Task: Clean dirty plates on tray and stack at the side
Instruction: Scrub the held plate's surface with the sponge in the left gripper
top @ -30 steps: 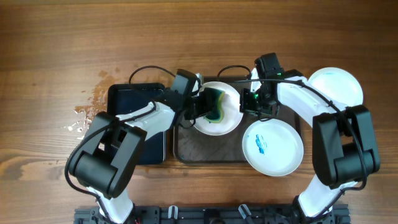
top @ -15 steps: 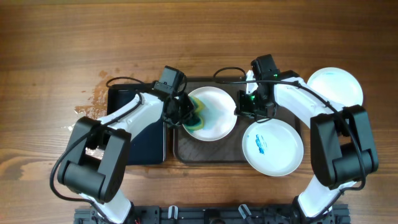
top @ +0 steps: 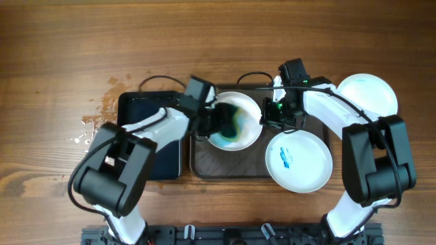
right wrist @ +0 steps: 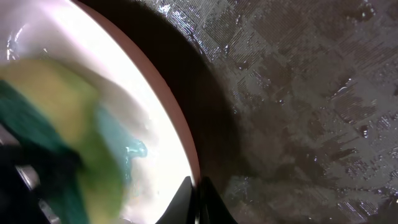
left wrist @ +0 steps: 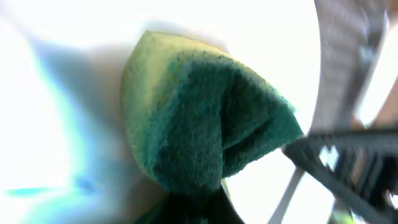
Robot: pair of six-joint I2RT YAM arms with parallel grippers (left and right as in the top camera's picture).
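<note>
The plates stand at three stages. One plate (top: 249, 109) lies on the tray (top: 218, 163), toward its far side, and is being scrubbed. The left jaws are clamped on a green and yellow sponge (top: 230, 122) pressed to the plate's middle, where a wet blue-green patch has spread. The right jaws are pinched shut on the plate's rim on the side toward the tray's right end, and the right wrist view shows the rim caught between the fingertips. A second plate (top: 310, 170) sits at the tray's near right corner, overhanging the rim, with its blue smear not yet touched. A third plate (top: 368, 94) rests on the wooden surface (top: 68, 54) just to the right of the tray. It looks clean from above and is probably the start of the stack. By that reading one plate is done, one is partway through, and one is left. The plate in hand also has to be carried out beside the tray. Half a second earlier the sponge sat at the plate's left edge and the left arm was drawn back toward the small black tray (top: 136, 109). Since then it has swept back to the centre and the blue tint has grown. The plate has shifted only slightly, and the right arm and the other two plates have kept their places.
</note>
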